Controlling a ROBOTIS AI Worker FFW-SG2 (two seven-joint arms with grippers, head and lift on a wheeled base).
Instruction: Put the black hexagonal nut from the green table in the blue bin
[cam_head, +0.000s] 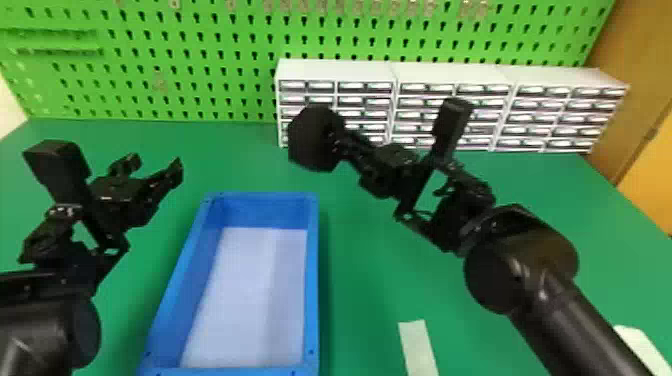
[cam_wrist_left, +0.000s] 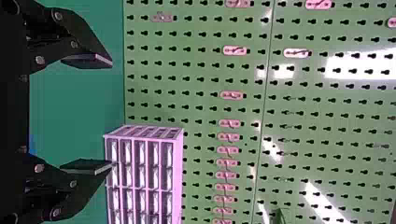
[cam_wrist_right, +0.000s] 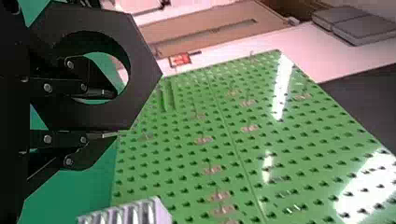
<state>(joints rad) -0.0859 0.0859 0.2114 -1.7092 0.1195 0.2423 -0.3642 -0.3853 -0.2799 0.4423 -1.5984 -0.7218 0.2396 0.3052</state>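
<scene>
Pinching black hexagonal nut (cam_wrist_right: 145, 72) by rim: right end effector (cam_wrist_right: 114, 114) | aloft, likely to clear blue bin (cam_head: 312, 280) | left end effector (cam_wrist_left: 112, 113): spread

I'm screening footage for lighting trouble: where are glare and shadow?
Left wrist view: white glare patches on the pegboard; right wrist view: bright streaks on it, clear of the black hexagonal nut; head view: soft shadow on the green table, just right of the blue bin.
</scene>
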